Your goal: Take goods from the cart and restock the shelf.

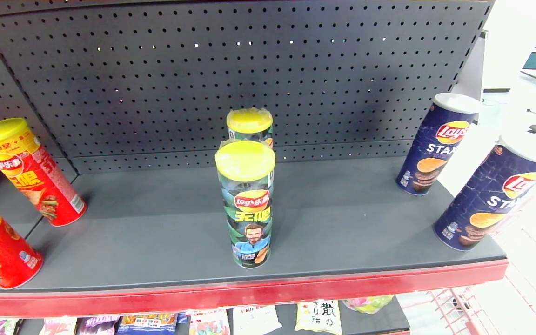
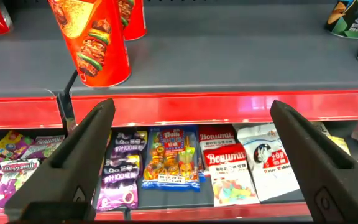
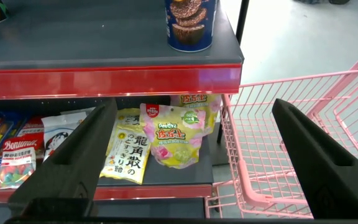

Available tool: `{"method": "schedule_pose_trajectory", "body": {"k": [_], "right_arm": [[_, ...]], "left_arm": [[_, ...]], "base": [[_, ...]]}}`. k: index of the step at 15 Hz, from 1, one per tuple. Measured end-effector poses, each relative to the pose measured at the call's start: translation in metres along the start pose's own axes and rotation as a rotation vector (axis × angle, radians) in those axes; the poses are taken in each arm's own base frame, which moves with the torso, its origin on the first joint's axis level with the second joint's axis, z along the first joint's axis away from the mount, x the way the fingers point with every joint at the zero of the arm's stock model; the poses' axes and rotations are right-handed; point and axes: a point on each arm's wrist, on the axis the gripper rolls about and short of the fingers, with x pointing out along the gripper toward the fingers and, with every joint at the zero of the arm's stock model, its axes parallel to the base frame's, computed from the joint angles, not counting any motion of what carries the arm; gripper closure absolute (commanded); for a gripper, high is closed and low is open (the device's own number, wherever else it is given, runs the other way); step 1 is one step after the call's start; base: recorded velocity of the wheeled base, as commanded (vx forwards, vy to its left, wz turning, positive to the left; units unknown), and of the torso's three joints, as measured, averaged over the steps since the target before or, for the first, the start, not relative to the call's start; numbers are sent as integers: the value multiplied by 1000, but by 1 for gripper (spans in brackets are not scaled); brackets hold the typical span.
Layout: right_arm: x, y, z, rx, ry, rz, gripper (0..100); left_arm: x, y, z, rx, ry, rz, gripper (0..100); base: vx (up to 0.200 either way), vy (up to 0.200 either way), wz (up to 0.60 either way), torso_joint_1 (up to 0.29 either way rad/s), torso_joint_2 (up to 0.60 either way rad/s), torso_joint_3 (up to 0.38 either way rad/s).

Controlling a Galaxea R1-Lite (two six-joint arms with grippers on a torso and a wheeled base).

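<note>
With the left tool (image 2: 191,104) and right tool (image 3: 194,102) both released and empty, low before the shelf (image 1: 342,223), take the right one to the cart (image 3: 253,137) just beside the shelf's end and grip one item squarely.

Shop: stocked pegboard shelf (image 1: 268,223), pink cart (image 3: 303,137)

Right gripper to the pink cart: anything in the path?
Nothing visible stands between them. The right gripper, jaws open, faces the snack bags on the lower shelf, and the pink cart is just beside them. The blue can stands on the upper shelf, above that path.
</note>
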Motion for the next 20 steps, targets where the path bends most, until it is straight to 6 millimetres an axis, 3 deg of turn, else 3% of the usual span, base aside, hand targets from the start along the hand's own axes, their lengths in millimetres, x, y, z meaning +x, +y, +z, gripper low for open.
{"method": "schedule_pose_trajectory", "body": {"k": [17,18,20], "right_arm": [[1,2,4,-5,11,105,0],[-1,2,11,13,17,141,0],[-4,2,44,-12,10,257,0]], "left_arm": [[0,0,0,0,0,0,0],[0,0,0,0,0,-1,0],[0,0,0,0,0,0,0]], "base": [[0,0,0,0,0,0],[0,0,0,0,0,0],[0,0,0,0,0,0]]}}
